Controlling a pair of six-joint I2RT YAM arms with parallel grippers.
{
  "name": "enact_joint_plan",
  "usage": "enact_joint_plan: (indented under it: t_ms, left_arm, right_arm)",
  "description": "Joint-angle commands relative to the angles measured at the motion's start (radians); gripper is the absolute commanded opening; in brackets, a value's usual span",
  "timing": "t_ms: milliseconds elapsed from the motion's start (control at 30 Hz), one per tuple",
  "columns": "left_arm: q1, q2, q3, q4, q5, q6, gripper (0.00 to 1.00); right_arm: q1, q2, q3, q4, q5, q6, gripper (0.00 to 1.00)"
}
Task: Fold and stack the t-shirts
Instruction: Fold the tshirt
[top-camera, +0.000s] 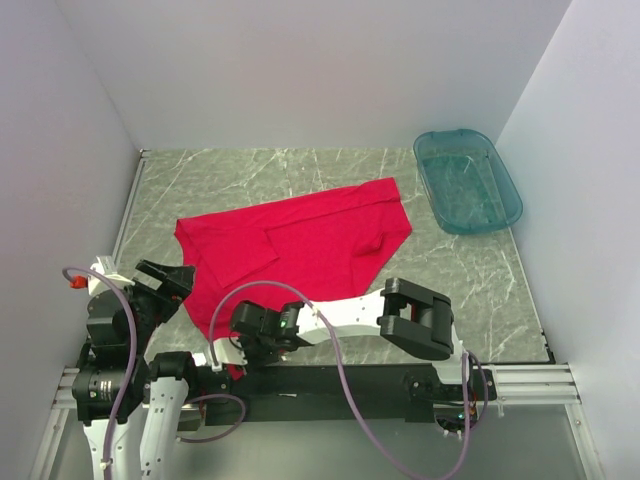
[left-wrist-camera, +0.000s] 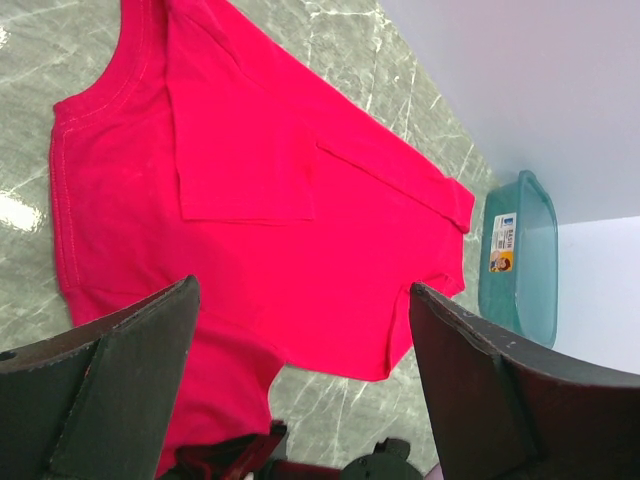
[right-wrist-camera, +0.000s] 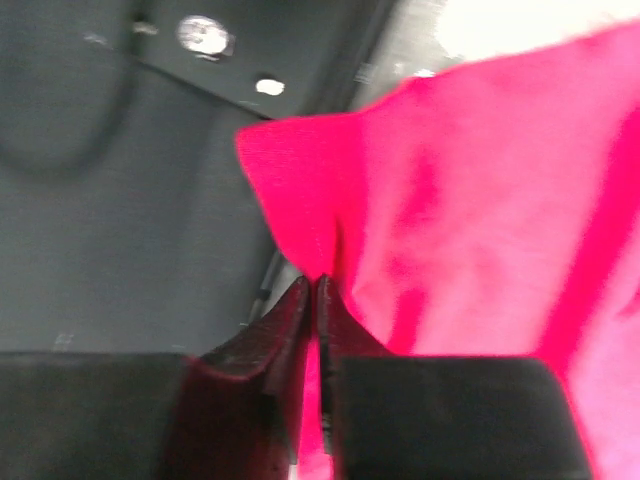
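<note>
1. Black right gripper (right-wrist-camera: 318, 300), at 7 o'clock on the desk, by the near edge. Its fingers (right-wrist-camera: 270, 340) are pressed together, pinching a corner of red cloth. The arm reaches across from the right-hand base.
2. Black left gripper (top-camera: 170, 278), at 8 o'clock, just beside the shirt's left edge. Its fingers (left-wrist-camera: 130, 380) are spread wide apart, and red cloth shows between them in the left wrist view.
3. Red t-shirt (top-camera: 300, 245), one item, lying across the centre of the desk, mostly flat. A sleeve flap is folded in over the body. The near-left corner runs toward 7 o'clock, into the right gripper.
4. Green marble-patterned desk (top-camera: 470, 300), with bare surface showing on all sides of the shirt.
5. Teal translucent plastic bin (top-camera: 432, 190), at 1 o'clock near the far right corner, upright, apart from the shirt. There is a small label on one end wall, its print too small to read.
</note>
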Motion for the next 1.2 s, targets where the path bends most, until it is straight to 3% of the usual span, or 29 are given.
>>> enact_joint_plan:
  t_ms: [0, 200, 600, 900, 1167]
  left_arm:
    - [0.003, -0.015, 0.018, 0.015, 0.022, 0.02, 0.91]
    - [0.003, -0.031, -0.005, 0.018, 0.054, 0.012, 0.91]
    - [0.004, -0.066, -0.209, 0.054, 0.264, -0.062, 0.83]
    - [0.003, -0.052, -0.316, 0.158, 0.456, -0.046, 0.77]
    - [0.003, -0.044, -0.362, 0.18, 0.504, 0.006, 0.73]
  right_arm:
    - [-0.07, 0.035, -0.005, -0.003, 0.086, 0.01, 0.08]
    - [-0.124, -0.003, 0.01, -0.025, -0.03, 0.04, 0.01]
    - [-0.282, -0.084, 0.079, -0.127, -0.364, 0.08, 0.0]
    - [-0.368, -0.081, 0.149, -0.106, -0.389, 0.195, 0.0]
    - [-0.435, -0.046, 0.237, -0.1, -0.44, 0.296, 0.0]
